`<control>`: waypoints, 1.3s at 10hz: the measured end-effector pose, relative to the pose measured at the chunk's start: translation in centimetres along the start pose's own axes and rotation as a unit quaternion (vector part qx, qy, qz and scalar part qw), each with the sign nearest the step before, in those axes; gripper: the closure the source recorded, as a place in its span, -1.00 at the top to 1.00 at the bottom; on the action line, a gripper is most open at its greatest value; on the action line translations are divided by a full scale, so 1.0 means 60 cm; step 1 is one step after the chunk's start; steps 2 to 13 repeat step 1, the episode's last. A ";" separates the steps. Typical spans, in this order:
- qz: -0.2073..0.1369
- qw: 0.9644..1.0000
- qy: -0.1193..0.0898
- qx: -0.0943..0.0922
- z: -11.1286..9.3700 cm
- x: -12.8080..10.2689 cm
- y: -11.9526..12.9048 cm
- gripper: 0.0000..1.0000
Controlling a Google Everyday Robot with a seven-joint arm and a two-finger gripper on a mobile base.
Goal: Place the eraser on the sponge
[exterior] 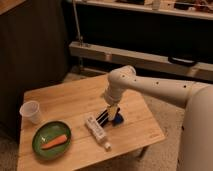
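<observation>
Tool [111, 116] is low at frame centre, right at the small blue block [119, 119] on the light wooden bench [65, 100]; you can't tell if it's open or closed. Long white bar-shaped object [95, 129] lies just left of the block. Round green plate [47, 131] with orange carrot [54, 142] lower left, clear plastic cup [31, 111] at the left edge

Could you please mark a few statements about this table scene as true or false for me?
1. An orange carrot lies on the round green plate. True.
2. The pale plastic cup stands at the right edge of the wooden table. False: it stands near the left edge.
3. The gripper is down near the tabletop, beside the small blue object. True.
4. The long white object lies on the plate. False: it lies on the table, to the right of the plate.
</observation>
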 end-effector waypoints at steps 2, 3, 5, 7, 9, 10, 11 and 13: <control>0.011 1.000 -0.011 0.015 -0.011 0.008 0.001 0.60; 0.011 1.000 -0.011 0.015 -0.011 0.008 0.001 0.60; 0.011 1.000 -0.011 0.015 -0.011 0.008 0.001 0.60; 0.011 1.000 -0.011 0.015 -0.011 0.008 0.001 0.60; 0.011 1.000 -0.011 0.015 -0.011 0.008 0.001 0.60; 0.011 1.000 -0.011 0.015 -0.011 0.008 0.001 0.60; 0.011 1.000 -0.011 0.015 -0.011 0.008 0.001 0.60; 0.011 1.000 -0.011 0.015 -0.011 0.008 0.001 0.60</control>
